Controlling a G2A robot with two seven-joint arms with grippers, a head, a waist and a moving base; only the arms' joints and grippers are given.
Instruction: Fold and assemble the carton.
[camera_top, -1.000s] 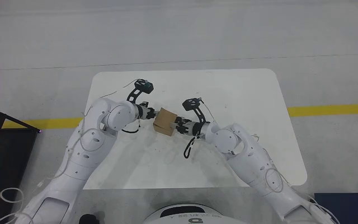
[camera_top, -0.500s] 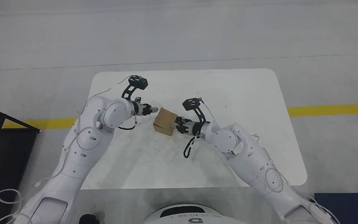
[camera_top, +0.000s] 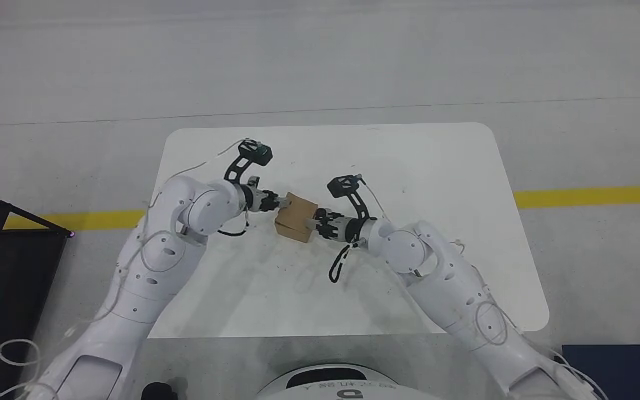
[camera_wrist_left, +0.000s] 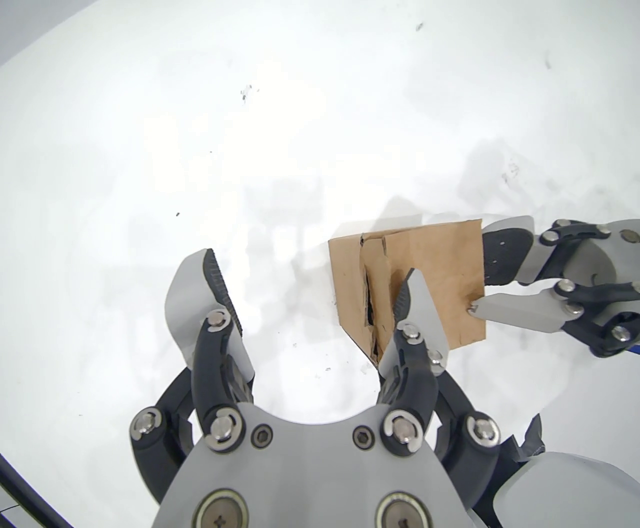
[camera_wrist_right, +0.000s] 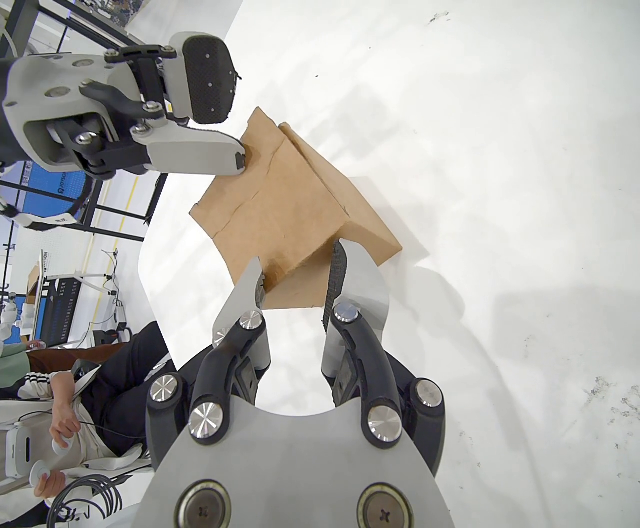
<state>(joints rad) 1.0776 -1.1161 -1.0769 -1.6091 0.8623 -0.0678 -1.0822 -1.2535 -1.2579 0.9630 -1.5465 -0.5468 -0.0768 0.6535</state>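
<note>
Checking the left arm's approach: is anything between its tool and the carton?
Nothing visible. The open left tool has one finger touching the carton on top; the right tool is at the opposite side, not in between.

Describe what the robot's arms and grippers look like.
The left arm and right arm are white rounded shells trailing thin cables. The left gripper and right gripper have grey palms, black linkages, silver screws and grey fingers with black textured pads.
</note>
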